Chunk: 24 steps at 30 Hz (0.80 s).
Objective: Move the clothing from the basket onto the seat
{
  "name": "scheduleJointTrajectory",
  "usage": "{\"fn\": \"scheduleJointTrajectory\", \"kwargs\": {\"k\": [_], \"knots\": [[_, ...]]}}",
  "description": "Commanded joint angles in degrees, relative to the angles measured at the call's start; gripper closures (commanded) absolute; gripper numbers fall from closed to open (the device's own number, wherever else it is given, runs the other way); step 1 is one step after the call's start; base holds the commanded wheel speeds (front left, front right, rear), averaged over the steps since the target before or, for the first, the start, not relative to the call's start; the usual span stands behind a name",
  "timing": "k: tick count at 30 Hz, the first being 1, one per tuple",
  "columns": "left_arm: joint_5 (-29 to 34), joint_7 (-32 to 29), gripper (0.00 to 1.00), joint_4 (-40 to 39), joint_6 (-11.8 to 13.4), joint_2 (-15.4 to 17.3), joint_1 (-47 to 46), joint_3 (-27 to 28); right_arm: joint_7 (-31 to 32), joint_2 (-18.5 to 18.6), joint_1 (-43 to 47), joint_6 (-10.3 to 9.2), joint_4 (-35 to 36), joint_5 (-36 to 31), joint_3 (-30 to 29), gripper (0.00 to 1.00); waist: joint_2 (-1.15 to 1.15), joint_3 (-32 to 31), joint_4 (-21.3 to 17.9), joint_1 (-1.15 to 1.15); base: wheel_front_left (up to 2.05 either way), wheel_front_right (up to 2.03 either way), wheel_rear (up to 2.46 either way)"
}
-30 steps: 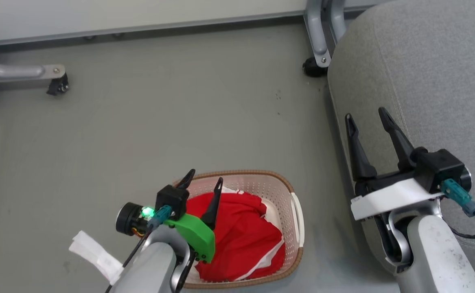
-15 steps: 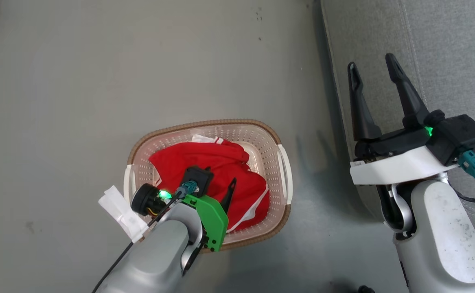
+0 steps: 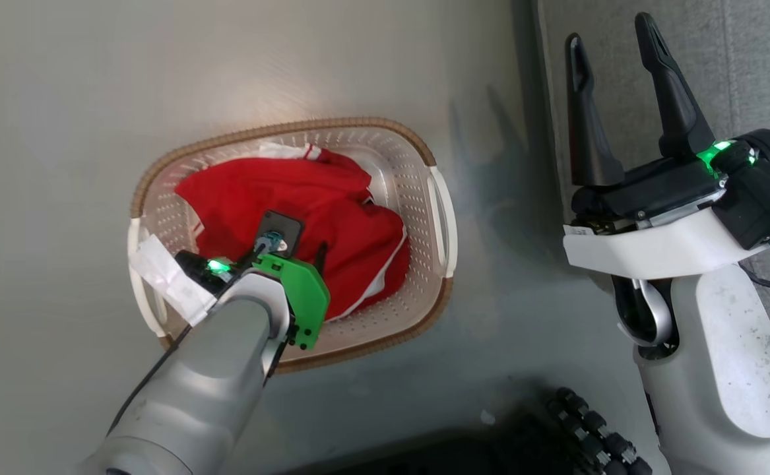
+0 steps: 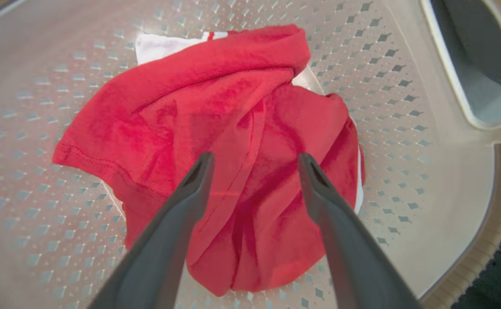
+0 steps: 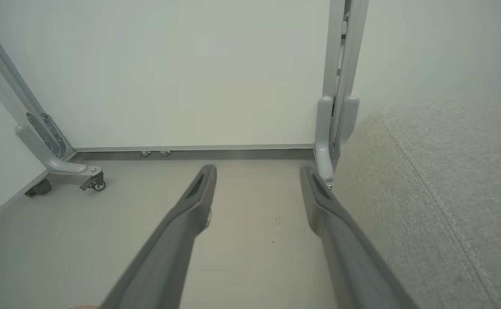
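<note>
Head view, seat: the large light grey fabric-upholstered seat (image 3: 747, 59) lies to the right of the oval cream-white perforated plastic laundry basket (image 3: 279, 127) with its brown woven-look rim. The two are apart, with a strip of grey floor (image 3: 490, 277) between them.
Basket: it stands upright on the floor and is the landmark for every place below.
Clothing: the bright red soft garment (image 3: 292, 191) with white trim lies crumpled inside the basket, spread from near its left wall to near its right wall, none of it over the rim.
Left arm: the left gripper (image 4: 255, 158) reaches down inside the basket, its long dark fingers spread with a raised red fold between the tips. Whether they touch the cloth I cannot tell.
Right arm: the right gripper (image 3: 609, 30) hangs well to the right of the basket, fingers spread and holding nothing.
Step in hand: most likely the grasp of the garment in the basket.
Doing it well: sink the tips around the thick central fold, not the thin hem near the basket's left wall. Stop short of the basket's bottom so the tips miss the perforations, then close on several layers.
Risk: a lift that is not straight up could let trailing cloth snag the rim and drag the basket.
</note>
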<state>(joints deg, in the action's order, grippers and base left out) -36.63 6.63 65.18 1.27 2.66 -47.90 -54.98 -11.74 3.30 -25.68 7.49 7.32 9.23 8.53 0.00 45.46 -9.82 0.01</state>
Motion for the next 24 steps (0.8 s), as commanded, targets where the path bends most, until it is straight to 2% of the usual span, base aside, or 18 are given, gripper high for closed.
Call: {"fn": "scheduleJointTrajectory", "kwargs": {"k": [1, 8, 24], "knots": [[-0.50, 0.02, 0.00, 1.38, 0.45, 0.44, -1.73, 0.05, -0.59, -0.08, -1.02, 0.00, 0.28, 0.37, 0.42, 0.00, 0.00, 6.03, -2.99, -0.01, 0.00, 0.00, 0.00], [-1.40, 0.40, 0.00, 6.31, 0.42, 1.11, -4.53, 0.76, -1.68, -0.22, -1.67, 0.00, 0.06, 1.30, 1.18, 0.00, 0.00, 9.08, -4.44, -0.01, 0.00, 0.00, 0.00], [-3.69, -1.33, 0.00, 8.49, 1.59, 3.95, -8.35, 2.43, -2.97, -0.38, -2.67, 0.00, -0.70, 3.43, 3.13, 0.00, 0.00, 14.02, -7.23, -0.01, 0.00, 0.00, 0.00]]}}
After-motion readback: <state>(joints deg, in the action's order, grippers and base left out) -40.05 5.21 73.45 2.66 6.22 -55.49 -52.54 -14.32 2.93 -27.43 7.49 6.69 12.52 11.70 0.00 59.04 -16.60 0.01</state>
